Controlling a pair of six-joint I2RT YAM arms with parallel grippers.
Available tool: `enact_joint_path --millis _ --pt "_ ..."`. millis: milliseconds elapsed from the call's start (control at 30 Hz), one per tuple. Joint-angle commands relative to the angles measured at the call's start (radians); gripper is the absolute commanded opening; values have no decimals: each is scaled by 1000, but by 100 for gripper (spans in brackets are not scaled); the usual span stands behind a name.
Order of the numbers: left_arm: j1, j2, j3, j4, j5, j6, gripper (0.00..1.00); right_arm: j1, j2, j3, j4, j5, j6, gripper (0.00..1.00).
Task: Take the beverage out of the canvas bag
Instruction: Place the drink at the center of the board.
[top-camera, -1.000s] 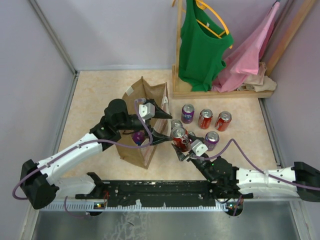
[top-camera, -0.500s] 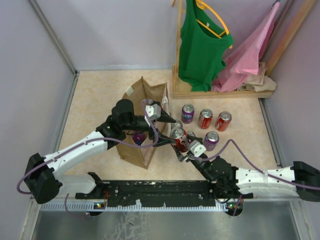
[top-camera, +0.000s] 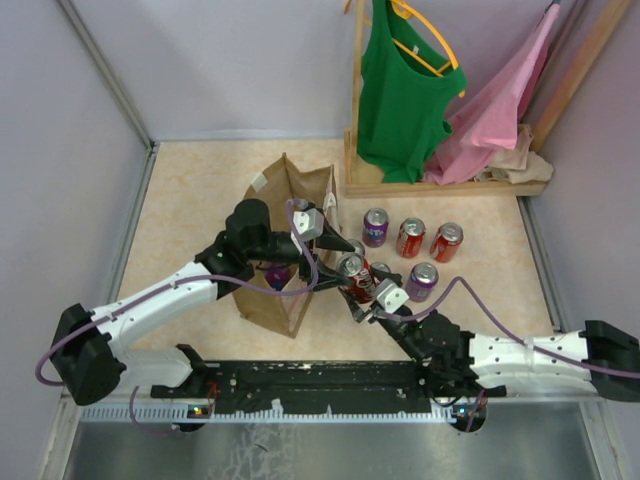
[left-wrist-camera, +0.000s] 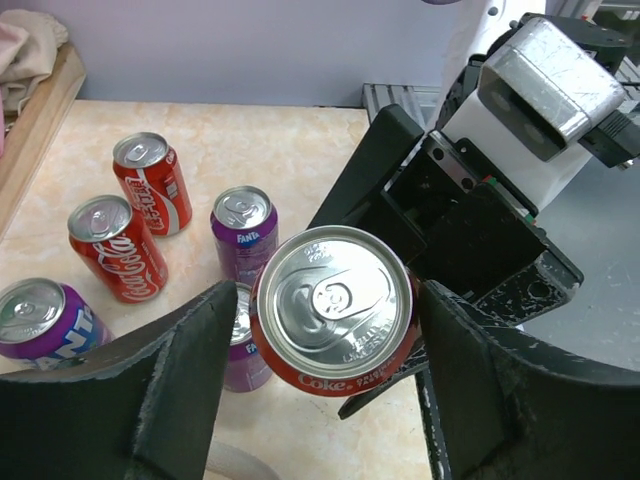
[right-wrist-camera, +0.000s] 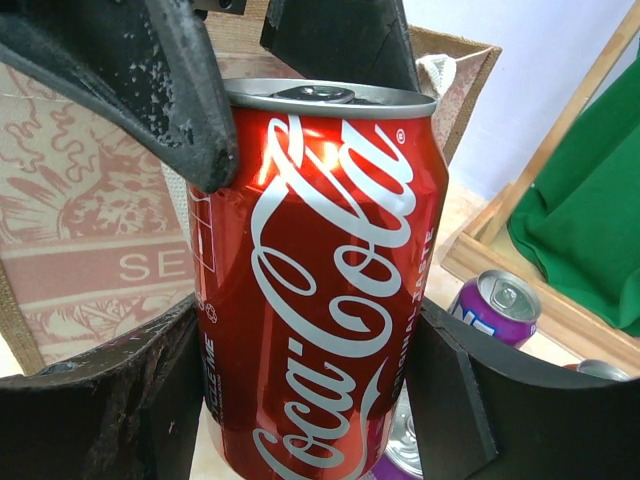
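My right gripper is shut on a red Coca-Cola can and holds it upright above the floor, just right of the tan canvas bag. In the right wrist view the can fills the space between my gripper's fingers, with the bag behind. My left gripper is open with its fingers on either side of the can's top. In the left wrist view, narrow gaps show between the can and each finger of that gripper. A purple can shows inside the bag.
Several cans stand right of the bag: purple Fanta, two Cokes, another purple one. A wooden rack with a green shirt and pink cloth stands at the back right.
My left gripper has moved slightly beside the Coke can's top and begun to close. My right gripper, with the can, has shifted slightly toward it.
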Motion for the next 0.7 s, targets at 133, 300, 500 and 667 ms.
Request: enact_joint_path --millis 133,300,500,667 --pt "-8 22 -2 43 15 -18 74 8 16 83 161 -21 -1 0" --pt "-8 14 -7 24 15 -11 90 8 14 88 166 -21 -11 0" --pt "-8 -9 -23 7 0 8 100 8 6 90 182 -19 -24 0" --pt "-8 -3 -22 -3 5 10 100 8 -10 92 191 -26 -27 0"
